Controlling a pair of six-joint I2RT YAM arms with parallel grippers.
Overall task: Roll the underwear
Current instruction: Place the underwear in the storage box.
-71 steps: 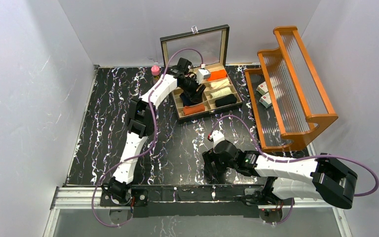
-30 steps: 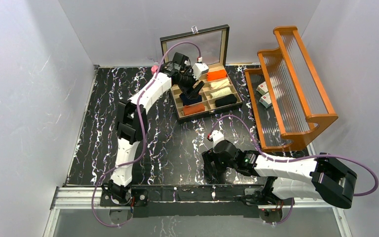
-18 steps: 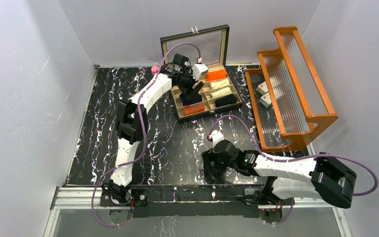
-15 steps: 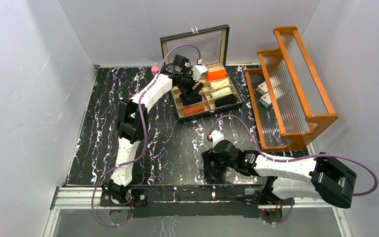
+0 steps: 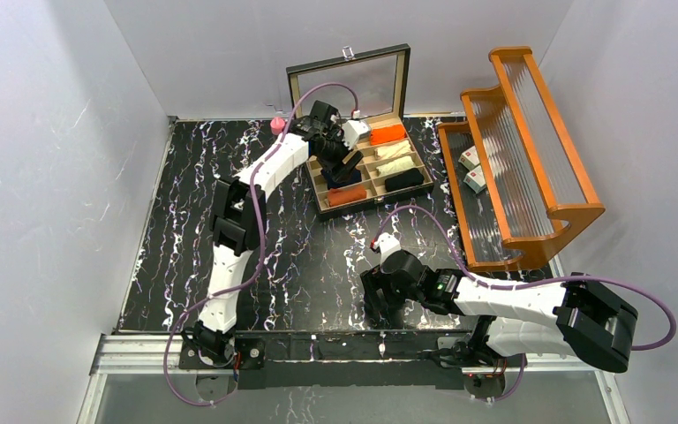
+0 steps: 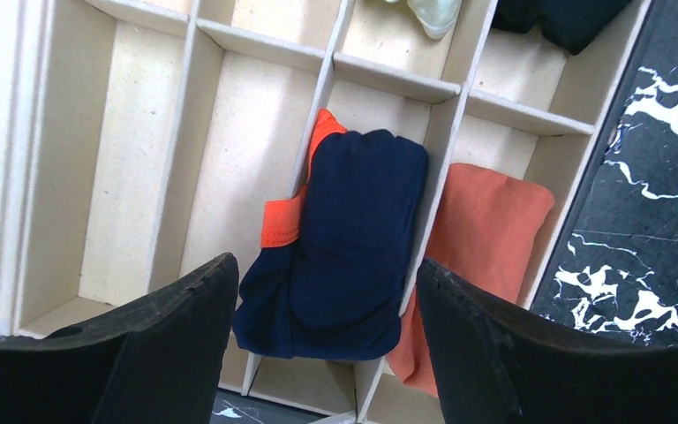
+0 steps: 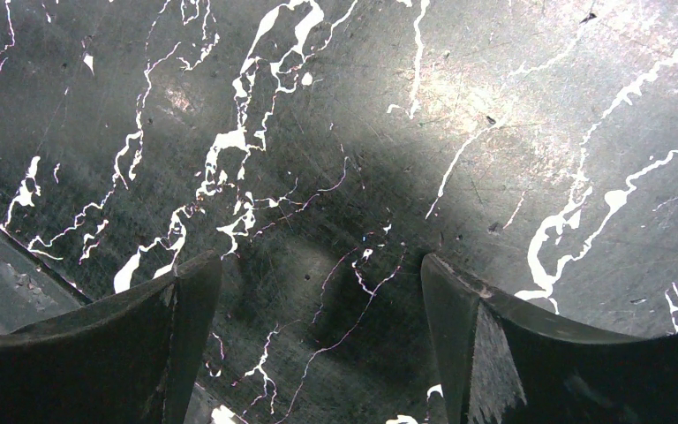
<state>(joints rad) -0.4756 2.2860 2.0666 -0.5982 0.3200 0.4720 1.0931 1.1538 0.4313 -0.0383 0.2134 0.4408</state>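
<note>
The left gripper [image 6: 322,287] hangs over the divided box [image 6: 132,177] with jaws spread and nothing between them. Directly below, the navy underwear [image 6: 353,238] lies bundled in a compartment, its orange trim riding up on one divider, and the rust-orange underwear [image 6: 481,230] is next door. This reads as the stowing step, nearly done. Next comes a straight lift clear, or a nudge to seat the trim. The right gripper [image 7: 322,274] (also wide open, empty) idles over the table [image 7: 494,106].
</note>
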